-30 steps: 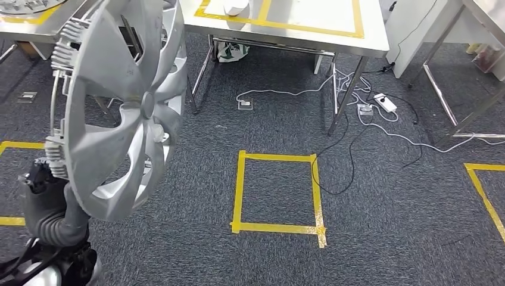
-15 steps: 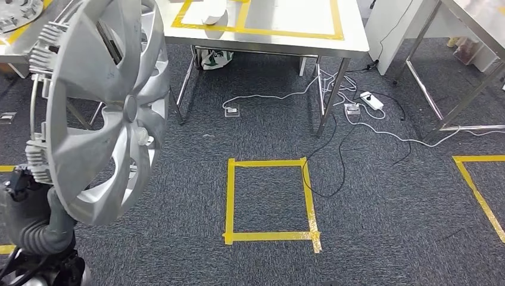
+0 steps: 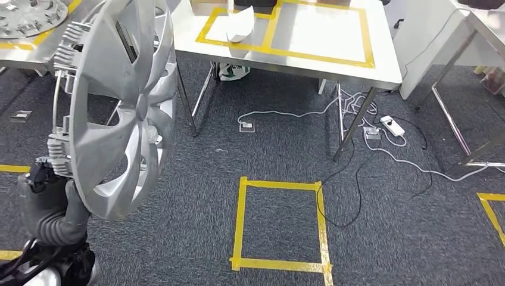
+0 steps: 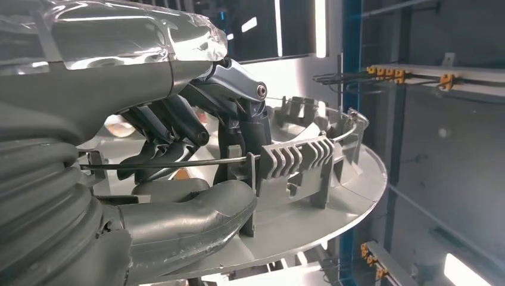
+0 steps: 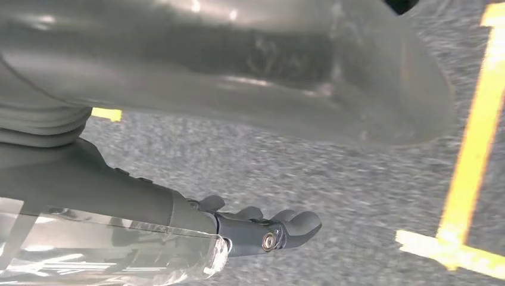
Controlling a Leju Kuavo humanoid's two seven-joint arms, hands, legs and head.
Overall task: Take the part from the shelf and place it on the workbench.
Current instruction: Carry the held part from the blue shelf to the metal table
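**Hubcap in hand, tabletop not yet reached**

The left hand (image 4: pixel 196 149) grips the hubcap (image 3: pixel 119 113) at its rim. In the left wrist view the dark fingers (image 4: pixel 172 128) curl over the wire ring and clips on the back of the cap, with the thumb underneath. In the head view the cap stands nearly upright on the robot's left, above the carpet (image 3: pixel 286 137) and clear of it.

The right hand (image 5: pixel 262 229) hangs low over the carpet. It holds nothing, and its fingers are loosely curled in.

As a judgement: the pick from the shelf looks done, since the part is already off it and carried. The placing is what is left. The tabletop (image 3: pixel 381 59) lies ahead, marked with a yellow tape frame (image 3: pixel 363 36), and some way off across the carpet, so an approach and a set-down still seem needed. A white object (image 3: pixel 238 30) sits inside the left section of that frame; the right section looks free. A second tabletop at far left carries another hubcap (image 3: pixel 27 15). A yellow tape square (image 3: pixel 280 223) marks the carpet in front of the robot, and white cables (image 3: pixel 381 134) trail under the tabletop.

No brand, label or writing can be read on the hubcap or anything else.
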